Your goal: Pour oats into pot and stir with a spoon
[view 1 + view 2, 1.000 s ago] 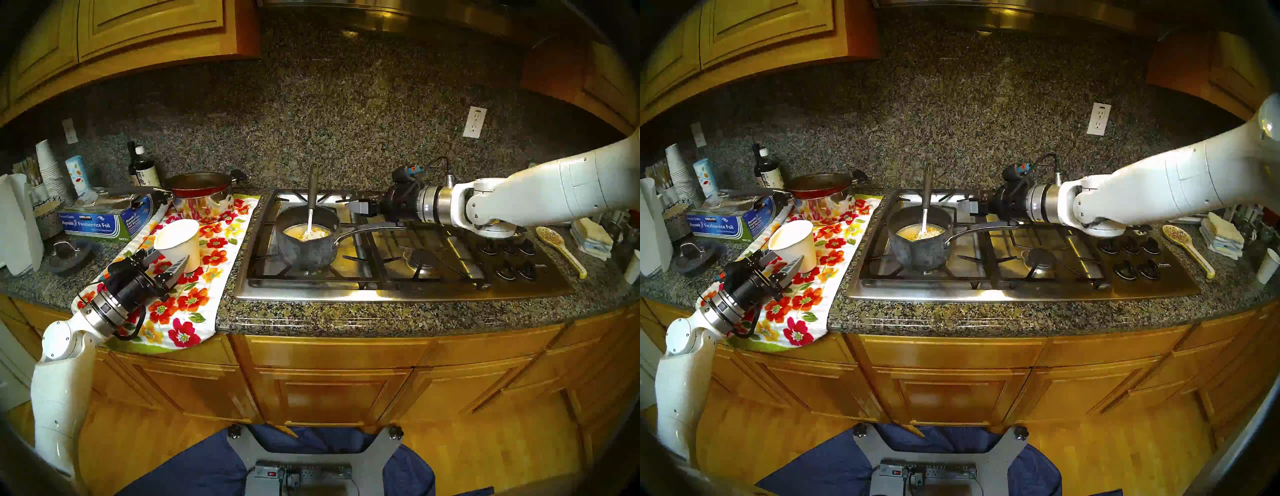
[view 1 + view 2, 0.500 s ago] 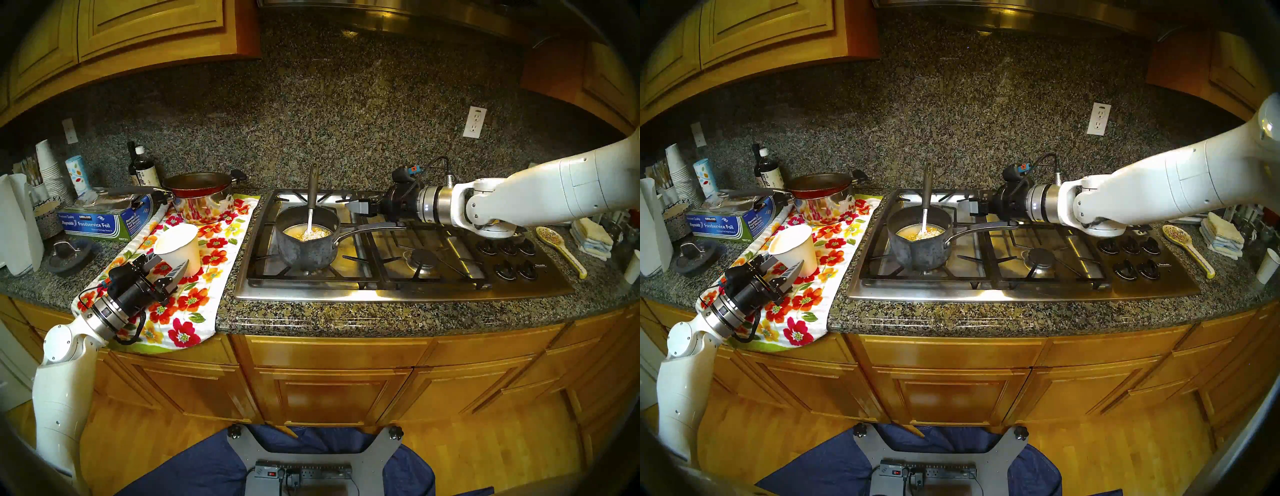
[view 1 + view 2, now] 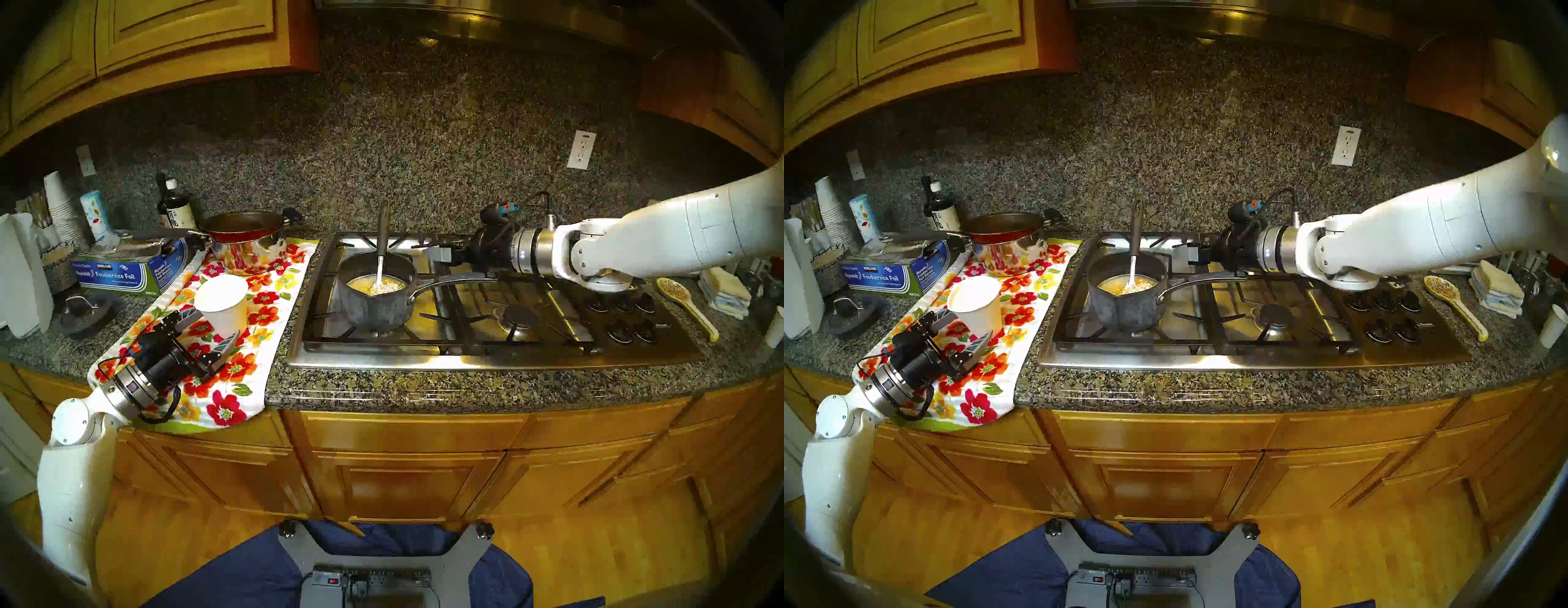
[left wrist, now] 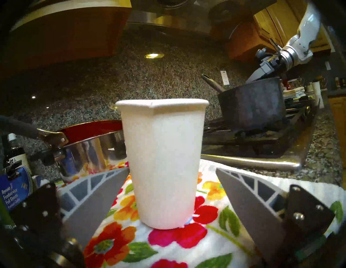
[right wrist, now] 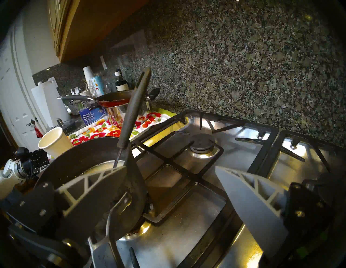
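On the long blue cardboard box (image 3: 127, 271), lying well beyond the left gripper (image 3: 211, 329) toward the wall, "Reynolds Foodservice Foil", "Premium Quality" and "KIRKLAND" are printed in white. In the left wrist view, "Reynolds Foodservice Foil Sheets Premium Quality" is read on its end. Other labels are too small to be read.

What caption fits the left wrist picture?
Open left pincer around an upright white paper cup on a flowered towel.

The pot (image 3: 375, 297) is matt, mottled dark grey metal with a shiny steel handle. Spoon (image 3: 382, 250) neck is polished metal, its grip probably matt plastic. Cup (image 4: 162, 161) is matt white paper, towel (image 3: 250, 361) nubby cloth, countertop (image 3: 466, 388) glossy speckled granite.
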`<state>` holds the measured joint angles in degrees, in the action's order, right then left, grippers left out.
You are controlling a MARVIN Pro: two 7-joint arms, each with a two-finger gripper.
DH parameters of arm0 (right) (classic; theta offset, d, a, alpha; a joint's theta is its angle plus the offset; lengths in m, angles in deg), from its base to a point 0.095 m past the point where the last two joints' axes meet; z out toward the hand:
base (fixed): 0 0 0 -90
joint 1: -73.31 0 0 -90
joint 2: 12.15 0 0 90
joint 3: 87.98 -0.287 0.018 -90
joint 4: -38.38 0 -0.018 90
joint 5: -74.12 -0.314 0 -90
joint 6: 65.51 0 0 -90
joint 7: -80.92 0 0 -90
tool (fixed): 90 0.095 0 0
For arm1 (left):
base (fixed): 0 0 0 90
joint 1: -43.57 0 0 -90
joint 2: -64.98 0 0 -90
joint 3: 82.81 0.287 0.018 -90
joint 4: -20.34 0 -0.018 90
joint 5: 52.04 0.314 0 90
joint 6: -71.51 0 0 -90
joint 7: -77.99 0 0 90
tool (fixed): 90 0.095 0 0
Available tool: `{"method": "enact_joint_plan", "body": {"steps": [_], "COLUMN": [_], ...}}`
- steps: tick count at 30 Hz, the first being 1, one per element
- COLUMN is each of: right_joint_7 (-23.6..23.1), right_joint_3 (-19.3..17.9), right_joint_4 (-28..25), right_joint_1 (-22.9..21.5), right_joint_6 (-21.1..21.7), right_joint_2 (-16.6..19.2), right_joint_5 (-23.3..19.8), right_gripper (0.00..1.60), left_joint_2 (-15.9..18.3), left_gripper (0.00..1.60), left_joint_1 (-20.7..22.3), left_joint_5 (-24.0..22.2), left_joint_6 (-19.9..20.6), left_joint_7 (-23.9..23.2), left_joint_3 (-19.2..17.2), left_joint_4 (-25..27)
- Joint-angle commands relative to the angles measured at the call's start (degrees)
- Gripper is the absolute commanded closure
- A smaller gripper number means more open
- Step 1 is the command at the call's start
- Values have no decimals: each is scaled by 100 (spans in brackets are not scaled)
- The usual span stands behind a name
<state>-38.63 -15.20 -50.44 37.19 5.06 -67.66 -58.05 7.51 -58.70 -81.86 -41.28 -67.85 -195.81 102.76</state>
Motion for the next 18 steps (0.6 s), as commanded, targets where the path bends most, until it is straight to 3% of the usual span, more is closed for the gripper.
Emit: {"method": "enact_joint_plan", "body": {"steps": [1,18], "right_joint_7": [0,0], "right_joint_3": [-90,-90], "right_joint_4": [46,46], "right_joint_1": [-208,-208], "right_joint_6": [-65,-65], "right_joint_2": [11,11], "right_joint_5": [5,5], "right_gripper": [0,0], "left_joint_2": [-28,32], "left_gripper": [0,0], "left_joint_1": [-2,9], "left_joint_5": [-28,129], "left_joint_6": [-52,-68], "left_joint_7": [49,155], "left_joint_3": [-87,-118], "left_joint_4": [184,93]}}
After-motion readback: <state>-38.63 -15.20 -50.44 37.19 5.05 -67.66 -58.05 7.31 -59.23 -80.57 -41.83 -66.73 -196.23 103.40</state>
